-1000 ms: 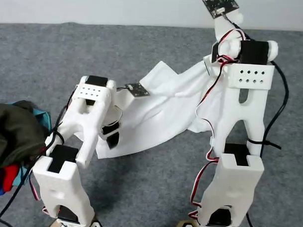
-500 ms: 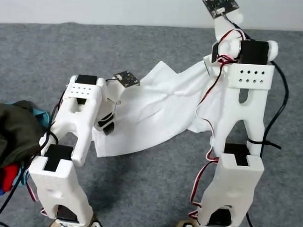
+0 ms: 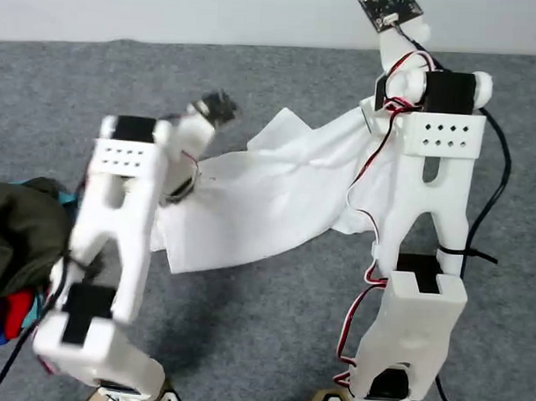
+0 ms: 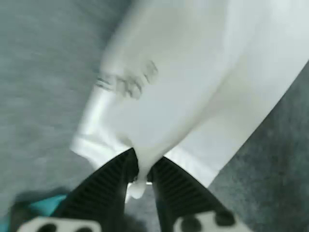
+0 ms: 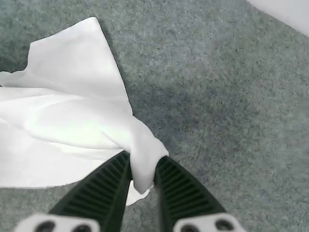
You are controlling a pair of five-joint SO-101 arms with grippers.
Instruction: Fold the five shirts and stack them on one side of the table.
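Spreading across the middle of the high view, the white shirt (image 3: 277,201) is hanging in a slack, creased sheet between the two arms. Its upper right end is standing raised, while its lower left edge is sagging toward the grey bench (image 3: 272,341); whether that edge is touching the surface cannot be told.

In the left wrist view the shirt (image 4: 193,87) is filling the upper right of the frame, and the left gripper (image 4: 142,171) is pinching a hemmed corner of it, its jaws clamped together on the cloth. In the right wrist view the shirt (image 5: 72,116) is trailing off to the left of the frame, and the right gripper (image 5: 142,169) is gripping a bunched fold, its jaws closed tight on the fabric, with bare bench below.

In the high view the left arm (image 3: 108,248) is standing at the lower left, just beside the shirt's left edge, and the right arm (image 3: 426,215) is rising along the right side. At the far left edge a pile of other garments (image 3: 20,236) is lying on the bench, a dark one on top with teal, blue and red cloth showing under it.
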